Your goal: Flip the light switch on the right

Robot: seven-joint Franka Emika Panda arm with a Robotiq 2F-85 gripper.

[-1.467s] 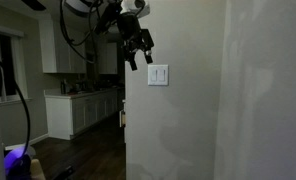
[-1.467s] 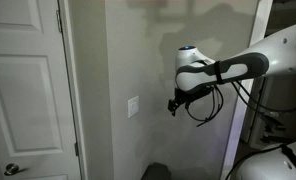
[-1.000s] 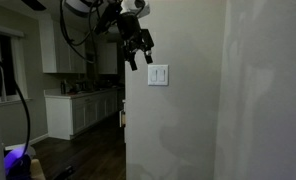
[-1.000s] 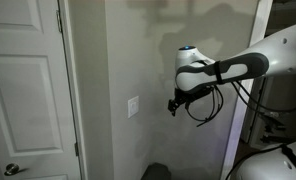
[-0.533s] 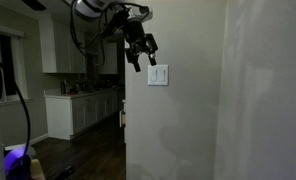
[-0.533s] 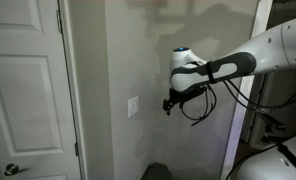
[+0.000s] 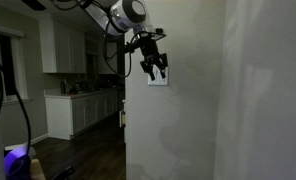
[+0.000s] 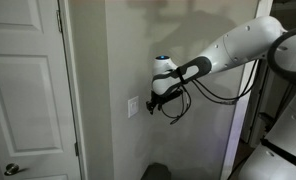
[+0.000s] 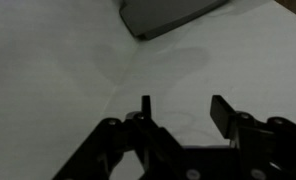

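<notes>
The white wall plate [image 7: 159,80] hangs on the pale wall and is partly covered by my gripper [image 7: 155,67] in one exterior view. In the other the plate [image 8: 133,106] shows at a slant, with the gripper [image 8: 151,103] close to the right of it. The light switch, its right-hand rocker, is too small and too covered to tell apart. I cannot tell whether a finger touches it. In the wrist view the gripper [image 9: 183,108] is open and empty, its two dark fingers [image 9: 221,112] spread wide before bare white wall. The plate is not in that view.
The wall ends at a corner [image 7: 125,120] beside a doorway into a dim kitchen with white cabinets [image 7: 83,108]. A white panelled door [image 8: 23,90] stands left of the plate. My arm [image 8: 228,50] and its cables reach in from the right. A grey shape [image 9: 163,15] fills the wrist view's top.
The gripper has moved along the wall toward the plate and closer to it. It now stands close by the plate, where before it was farther up and to one side.
</notes>
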